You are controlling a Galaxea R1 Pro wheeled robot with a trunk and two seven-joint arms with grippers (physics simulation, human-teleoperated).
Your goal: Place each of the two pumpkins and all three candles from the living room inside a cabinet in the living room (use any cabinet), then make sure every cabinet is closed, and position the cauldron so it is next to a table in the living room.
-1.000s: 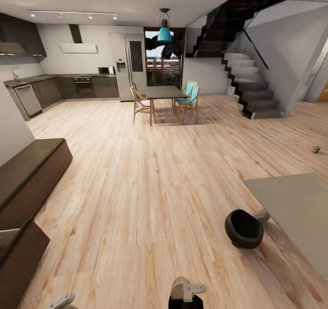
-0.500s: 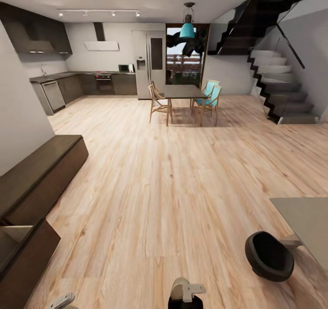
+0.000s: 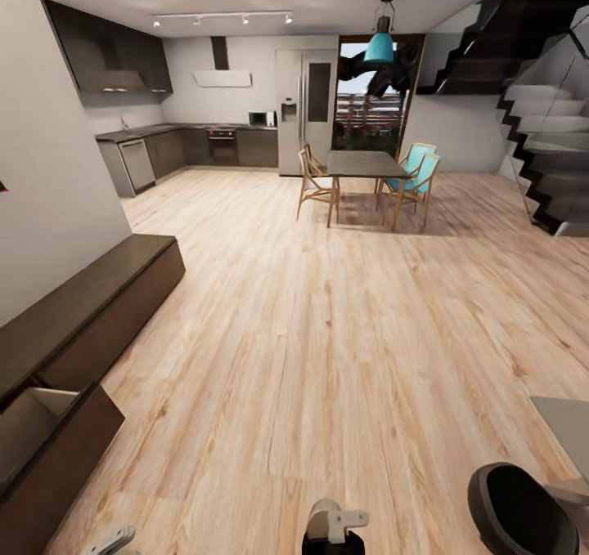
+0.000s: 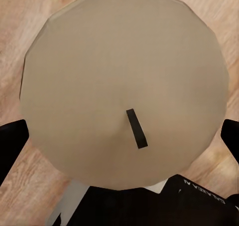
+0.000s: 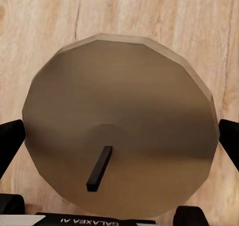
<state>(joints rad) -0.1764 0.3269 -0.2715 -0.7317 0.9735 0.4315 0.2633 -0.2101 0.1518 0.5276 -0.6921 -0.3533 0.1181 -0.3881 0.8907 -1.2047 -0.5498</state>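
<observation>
cabinet (image 3: 57,424) drawer open; "galaxea" (image 5: 122,221) reads inverted.

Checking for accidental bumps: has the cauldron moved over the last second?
No. The cauldron keeps its place beside the table corner; both slid right in view, so the camera turned.

1. The cabinet (image 3: 90,310) runs along the wall at the left, and its near drawer (image 3: 49,449) stands pulled out over the floor (image 3: 327,351).
2. The cauldron (image 3: 523,510) sits on the floor at the near right, touching or just beside the low table (image 3: 568,424) at the right edge.
3. Far ahead, the dining table (image 3: 364,164) stands with chairs (image 3: 315,183) on either side.
4. The kitchen (image 3: 188,142) lies behind at the far left, the staircase (image 3: 548,163) at the far right.
</observation>
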